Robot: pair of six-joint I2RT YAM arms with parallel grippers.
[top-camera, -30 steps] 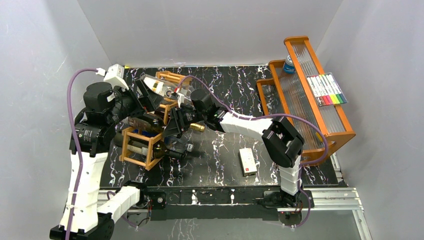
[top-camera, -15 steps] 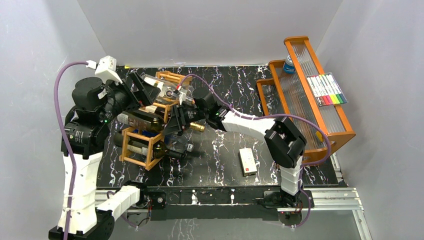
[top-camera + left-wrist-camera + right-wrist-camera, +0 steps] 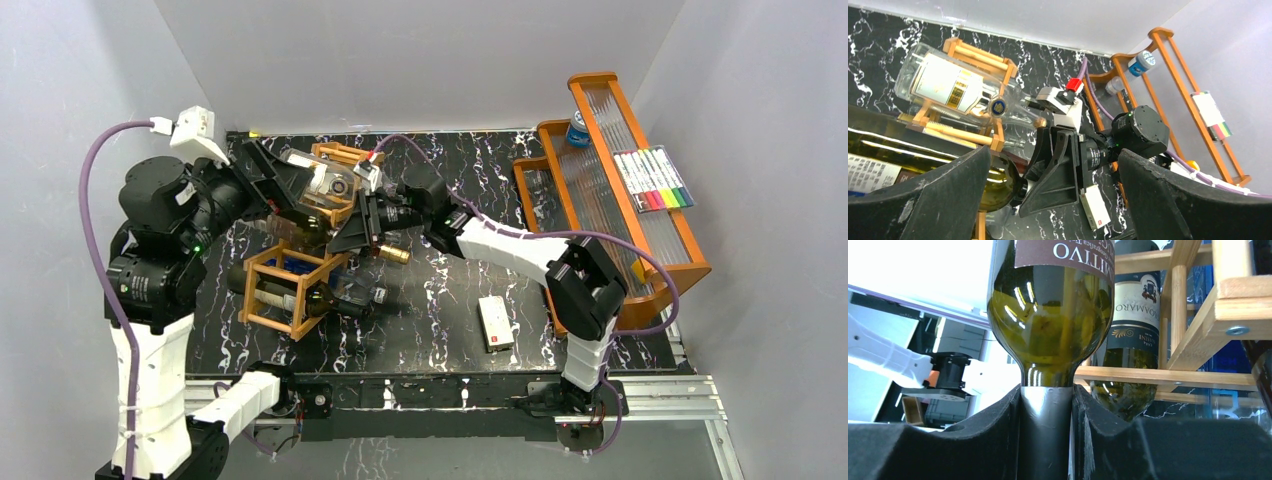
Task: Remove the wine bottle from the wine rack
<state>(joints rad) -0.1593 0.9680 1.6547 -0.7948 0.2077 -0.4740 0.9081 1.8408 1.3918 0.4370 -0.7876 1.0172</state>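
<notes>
- Clamped on the neck of the wine bottle [image 3: 1050, 330] with the right gripper [image 3: 1045, 435], black pads [image 3: 973, 450] pressed to both sides just below the green glass shoulder.
- Lying on its side at the middle of the wine rack [image 3: 1243, 300], that bottle, with the neck pointing out toward the right arm; resting on the bars or lifted clear of them, cannot tell.
- Spread as wide as possible, the left gripper [image 3: 1053, 152], with nothing between its fingers [image 3: 923, 200]; held up over the rack, near the bottle's body.
- At the rack's far end, a clear bottle [image 3: 948, 85] with a white and gold label, also on its side.
- Just behind the gripped bottle, inside the wooden bars, a second dark bottle [image 3: 1135, 330] with a navy label.
- Out on the black marbled table [image 3: 450, 290], well apart from the rack, a small white box [image 3: 495, 322].
- Along the right edge, a tiered tray [image 3: 592, 78] with a pack of coloured markers [image 3: 655, 180] on top.
</notes>
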